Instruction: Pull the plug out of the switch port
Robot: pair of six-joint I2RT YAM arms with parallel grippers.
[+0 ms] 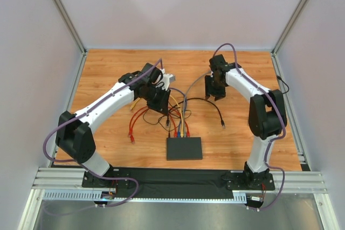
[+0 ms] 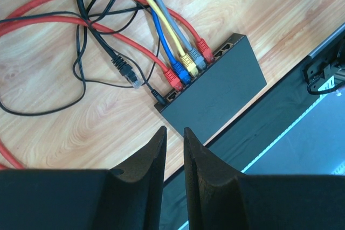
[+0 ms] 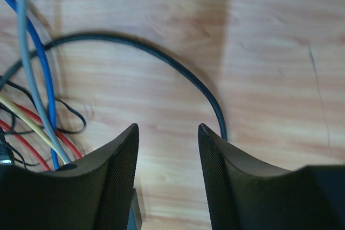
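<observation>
Sitting flat on the desk (image 1: pixel 242 68) near its front edge, the switch (image 1: pixel 184 148) has its ports (image 2: pixel 229 44) facing the back. 5 coloured plugs (image 2: pixel 190 65) sit in a row in the ports at the left end of the switch: red, blue, yellow, grey and red. A thin black lead (image 2: pixel 153 92) goes in at its left corner too.

A black cable (image 1: pixel 211 103) lies loose on the desk, behind the switch and to its right. Its plug (image 1: pixel 223 125) rests on the wood, well apart from the switch and in no port. The right pincer (image 3: pixel 167 126) hangs over that cable, behind and right of the switch. Its fingers (image 3: pixel 108 176) stand wide apart and hold nothing.

The left pincer (image 2: pixel 174 129) hangs behind the switch on the left, over a tangle of cables (image 2: pixel 97 20). Its fingers are almost together, with a thin gap, and nothing is in the gap.

I think the pull is not yet done, though several plugs lie free and the ports at the right end of the switch look empty. What is left is to grasp a cable and pull its plug from the switch.
</observation>
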